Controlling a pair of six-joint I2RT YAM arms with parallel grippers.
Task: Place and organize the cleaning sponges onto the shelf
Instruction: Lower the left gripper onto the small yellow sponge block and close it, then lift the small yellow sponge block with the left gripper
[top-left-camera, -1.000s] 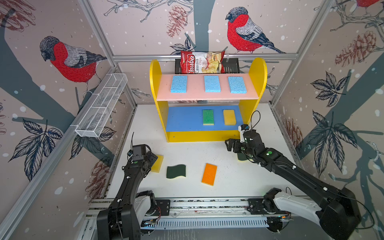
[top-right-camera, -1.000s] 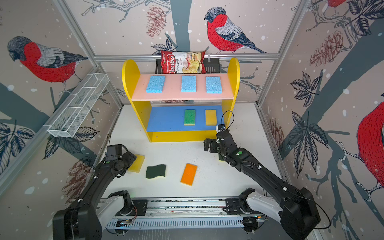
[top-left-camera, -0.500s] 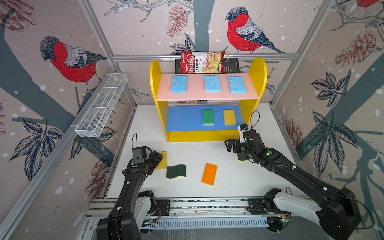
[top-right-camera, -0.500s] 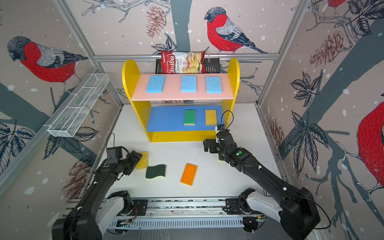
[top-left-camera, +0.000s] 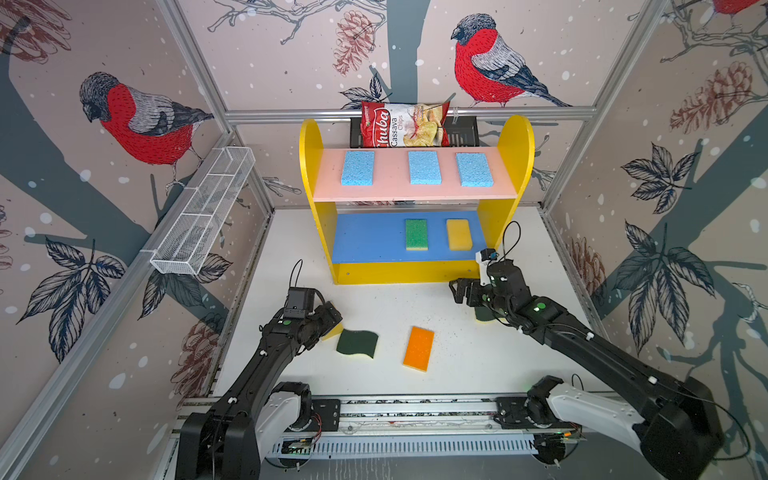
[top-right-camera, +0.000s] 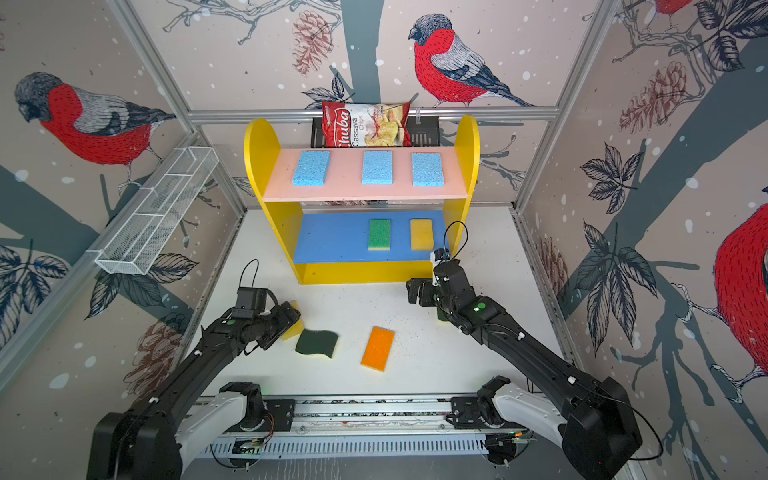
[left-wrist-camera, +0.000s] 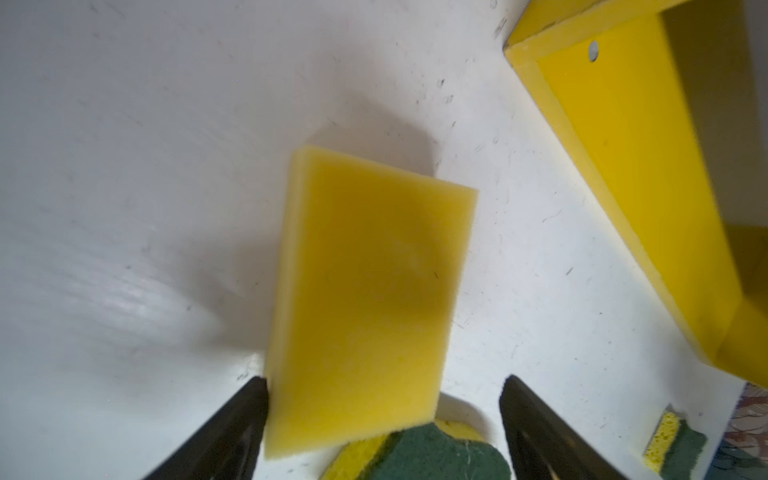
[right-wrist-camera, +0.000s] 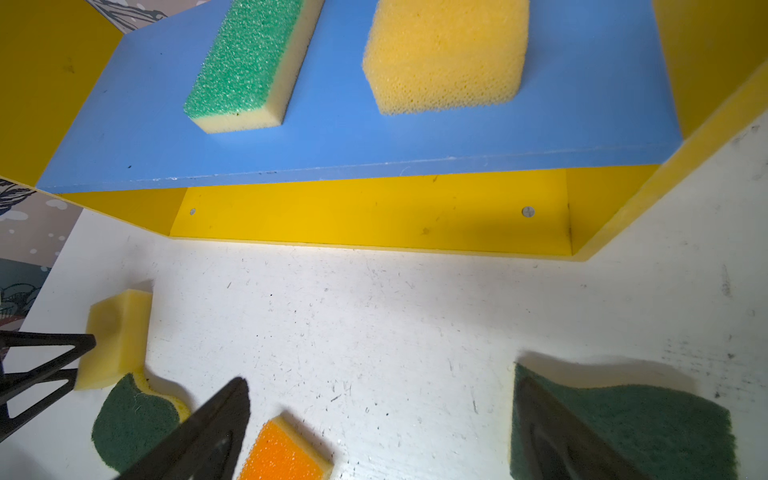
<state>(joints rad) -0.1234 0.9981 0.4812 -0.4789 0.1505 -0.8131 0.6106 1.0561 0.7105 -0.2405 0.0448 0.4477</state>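
Fingers (left-wrist-camera: 224, 432) of the left gripper (left-wrist-camera: 384, 379) stand wide apart, one on each side of the loose yellow sponge (left-wrist-camera: 365, 291). One finger touches a long edge of this sponge. The other finger is clearly apart from it, so the sponge is not clamped. The sponge lies on the white table (top-left-camera: 478, 365) at the near left, in front of the left corner of the shelf (top-left-camera: 415, 272). In both top views the gripper covers most of it. Its near end meets the wavy dark-green sponge (top-left-camera: 356, 343); whether it rests over that edge or only touches it, I cannot tell. To the right of the wavy one, and apart from it, lies the orange-topped sponge (top-left-camera: 418, 348).

The right gripper (right-wrist-camera: 380, 380) hangs above the table just in front of the right end of the shelf. Its fingers (right-wrist-camera: 199, 440) are also spread fully, and between them only the table and a corner of the orange-topped sponge show, so it holds nothing. One finger stands over the second wavy sponge (right-wrist-camera: 648, 424); I cannot judge if they touch. In the top views the arm hides most of this sponge.

On the shelf, the pink upper board (top-left-camera: 390, 189) carries the three light blue sponges (top-left-camera: 424, 167) in a row, well apart from each other. The blue middle board (top-left-camera: 365, 241) carries the green-topped sponge (top-left-camera: 416, 234) and, near it on the right, the second yellow sponge (top-left-camera: 459, 234), both in the right half of the board.
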